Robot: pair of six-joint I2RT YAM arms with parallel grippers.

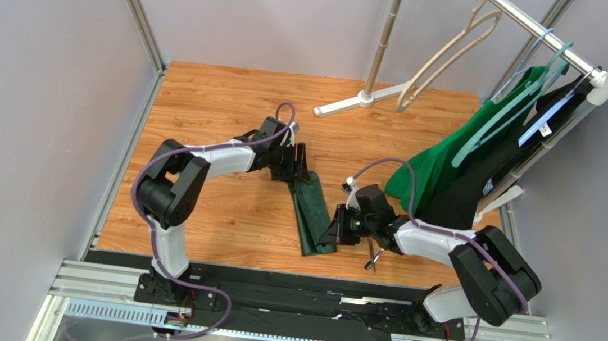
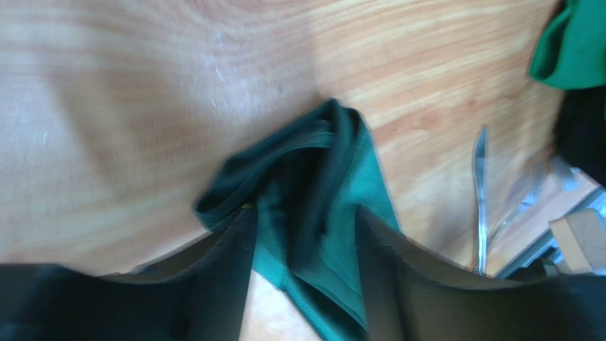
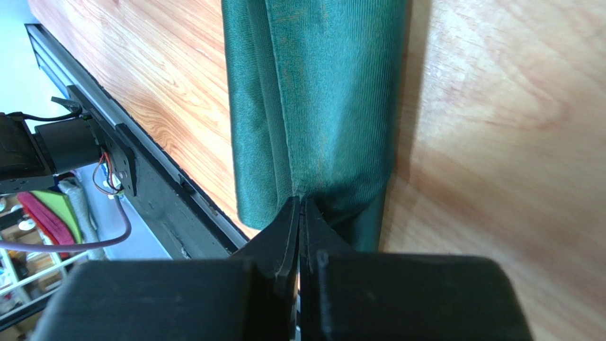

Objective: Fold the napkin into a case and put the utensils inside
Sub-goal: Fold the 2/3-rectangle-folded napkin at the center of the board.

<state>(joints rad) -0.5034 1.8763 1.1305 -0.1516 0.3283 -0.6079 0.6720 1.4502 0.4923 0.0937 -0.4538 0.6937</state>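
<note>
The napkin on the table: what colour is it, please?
The napkin is plain dark green, clearest in the right wrist view.

I see the dark green napkin [image 1: 312,215] folded into a narrow strip, with the silver utensils [image 1: 373,257] lying near its near end.

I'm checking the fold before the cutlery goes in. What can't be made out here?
1. Utensils: left wrist view, blurred, lower ends behind the left gripper; top view, tiny, partly under the right arm.
2. Napkin layers: left wrist view, blurred; right wrist view, far end cut off by the top edge.
3. Napkin's right edge: top view, partly covered by the right gripper.
</note>
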